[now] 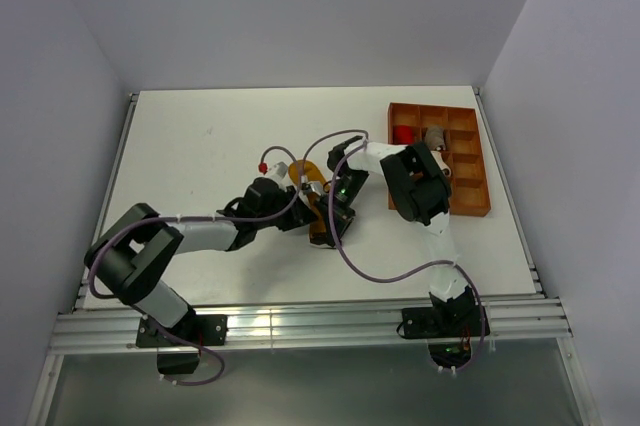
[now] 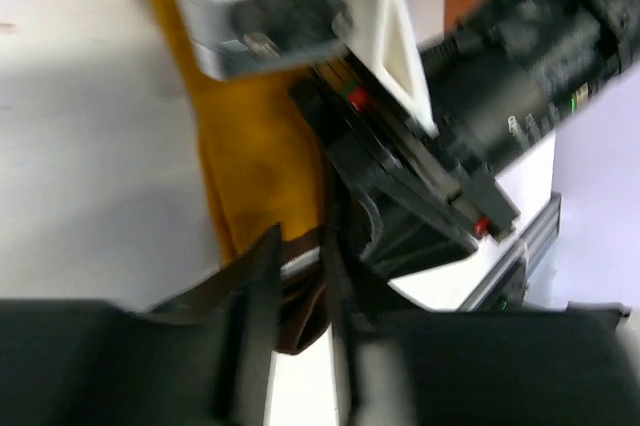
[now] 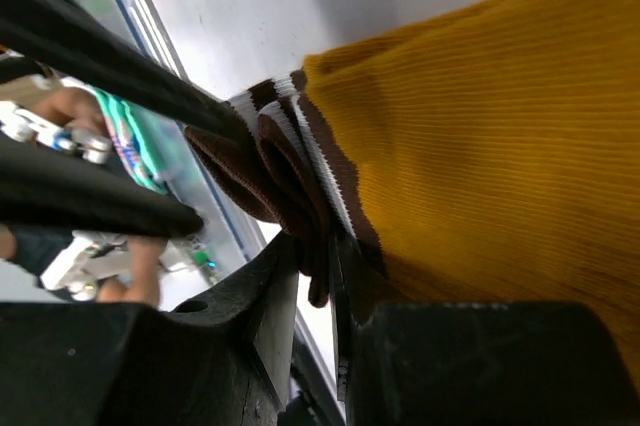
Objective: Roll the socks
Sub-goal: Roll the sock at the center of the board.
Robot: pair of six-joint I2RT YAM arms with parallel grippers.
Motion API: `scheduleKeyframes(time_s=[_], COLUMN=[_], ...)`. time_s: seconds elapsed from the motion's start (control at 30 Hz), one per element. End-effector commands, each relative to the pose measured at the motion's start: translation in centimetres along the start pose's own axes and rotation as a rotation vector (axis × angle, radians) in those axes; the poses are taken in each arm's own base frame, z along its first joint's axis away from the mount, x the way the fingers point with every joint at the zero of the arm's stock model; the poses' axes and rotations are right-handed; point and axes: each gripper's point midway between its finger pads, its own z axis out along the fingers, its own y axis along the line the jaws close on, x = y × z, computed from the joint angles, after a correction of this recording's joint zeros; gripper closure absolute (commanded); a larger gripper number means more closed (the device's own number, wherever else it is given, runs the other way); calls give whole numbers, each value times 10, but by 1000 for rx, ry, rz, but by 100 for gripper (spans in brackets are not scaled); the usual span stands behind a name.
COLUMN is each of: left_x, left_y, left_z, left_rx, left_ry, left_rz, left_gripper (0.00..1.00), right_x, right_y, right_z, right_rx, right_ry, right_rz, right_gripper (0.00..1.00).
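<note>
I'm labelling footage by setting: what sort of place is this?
Probably a robotics lab cell: white table boxed in by plain panels, two arms bolted to a metal rail, gripping a sock.

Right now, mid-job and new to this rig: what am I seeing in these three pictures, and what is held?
A left arm and a right arm are bolted at the near edge of a white table. The wide picture looks down from above and behind them; the other two come from a camera on each wrist. Both arms meet mid-table over a mustard sock. The right fingers, at the bottom of the right wrist view, pinch its brown-and-white striped cuff. In the blurred left wrist view, the left fingers look closed on that cuff too. Far right sits an orange tray holding a red bundle and a grey bundle. I cannot spot a second sock.
</note>
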Motion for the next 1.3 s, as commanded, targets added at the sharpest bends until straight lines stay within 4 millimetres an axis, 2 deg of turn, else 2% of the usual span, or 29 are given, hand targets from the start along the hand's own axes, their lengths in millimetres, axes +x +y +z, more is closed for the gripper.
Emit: scheduleKeyframes(time_s=[0.0, 0.13, 0.47, 0.6, 0.77, 1.0, 1.07, 1.27], left_x=[10, 24, 45, 47, 47, 54, 59, 76], left_y=[-20, -22, -26, -24, -10, 11, 23, 51], left_z=[5, 9, 7, 10, 17, 26, 27, 26], left_rx=[149, 198, 305, 299, 214, 67, -6, -152], left_ry=[26, 54, 128, 140, 155, 206, 233, 293], left_rz=[107, 149, 193, 191, 173, 72, 34, -82], left_gripper=[67, 60, 59, 60, 69, 94, 100, 100], right_x=[-3, -5, -5, -5, -5, -10, -11, -24], right_y=[-6, -8, -13, -15, -14, -17, -18, -16], right_z=[-6, -7, -9, -10, -11, -17, -19, -34], right_rx=[6, 4, -13, -11, -14, 38, 65, 162], right_ry=[-2, -5, -9, -9, -14, -38, -43, -130], right_rz=[20, 26, 61, 66, 61, 35, 24, -28], right_gripper=[77, 77, 77, 77, 77, 75, 72, 54])
